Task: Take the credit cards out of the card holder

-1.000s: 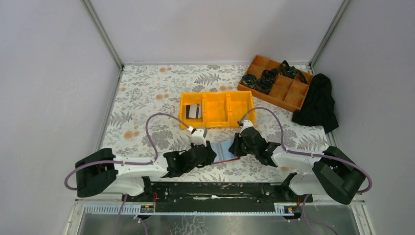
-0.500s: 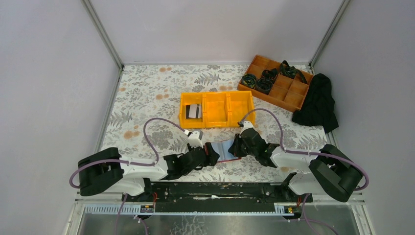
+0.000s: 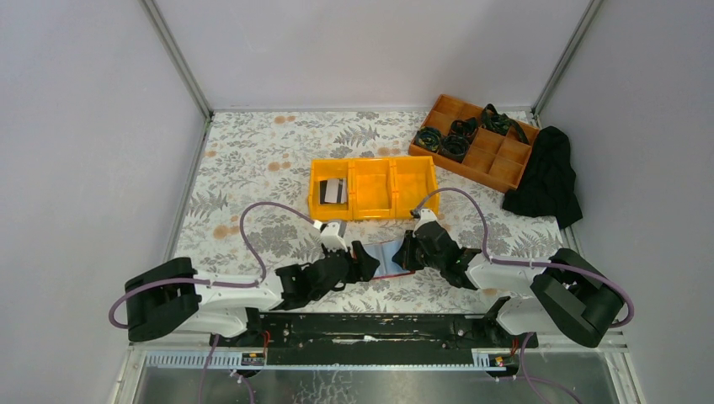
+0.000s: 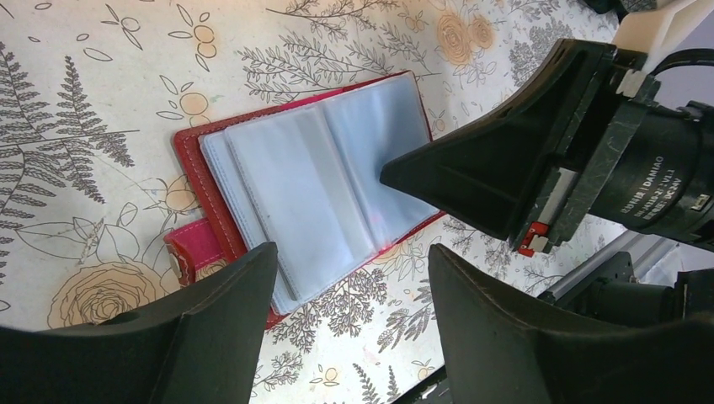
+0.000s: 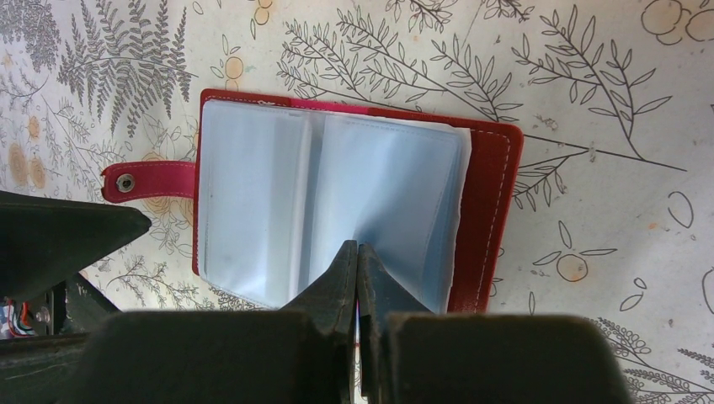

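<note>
Surroundings: yellow bin (image 3: pixel 375 213) at 12 o'clock of card holder (image 3: pixel 389 257), credit cards (image 3: pixel 334 192) in its 9 o'clock compartment | holder open flat | left gripper (image 4: pixel 349 257) spread, 9 o'clock side | right gripper (image 5: pixel 358 252) pressed together, tip on sleeves

- The overhead view is bright and even. The light is diffuse and falls from above, and the grey walls show no hot spots.
- Shadows on the surface (image 3: pixel 253 151) are soft and short, and they sit close under my arms.
- In the left wrist view the card holder (image 4: pixel 286 168) is in sharp focus. Its clear sleeves carry a pale, mild sheen with no harsh glare.
- My left gripper (image 4: pixel 352 251) reads as dark, almost featureless masses in the foreground, with slightly soft edges.
- In the right wrist view the leaf print and stitching are crisp. My right gripper (image 5: pixel 357 248) is close to silhouette.
- I note no motion blur in any view.
</note>
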Motion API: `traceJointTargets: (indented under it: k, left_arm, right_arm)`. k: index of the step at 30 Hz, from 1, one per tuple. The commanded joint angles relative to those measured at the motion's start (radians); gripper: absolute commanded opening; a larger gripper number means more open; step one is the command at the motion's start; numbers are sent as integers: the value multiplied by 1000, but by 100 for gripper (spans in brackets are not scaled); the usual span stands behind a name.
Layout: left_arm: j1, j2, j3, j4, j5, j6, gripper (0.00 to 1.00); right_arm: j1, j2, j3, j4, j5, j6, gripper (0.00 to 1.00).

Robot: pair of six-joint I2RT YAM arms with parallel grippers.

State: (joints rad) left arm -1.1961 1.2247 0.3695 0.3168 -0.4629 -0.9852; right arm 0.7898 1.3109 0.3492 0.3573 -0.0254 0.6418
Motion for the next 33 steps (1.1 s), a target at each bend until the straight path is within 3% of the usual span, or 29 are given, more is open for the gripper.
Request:
traceJointTargets:
  k: [1,11,33]
  left_arm:
    - [-3,27,6,83,-18,25,73]
    - [3,113,17,137,-22,32,73]
    - [66,219,30,207,107,-8,73]
  right_arm:
    - [-3,9,-6,-18,-10,-2,0]
    - [-3,19,-3,-18,-16,-4,0]
    - [-4,-10,-18,-15,-10,-8,0]
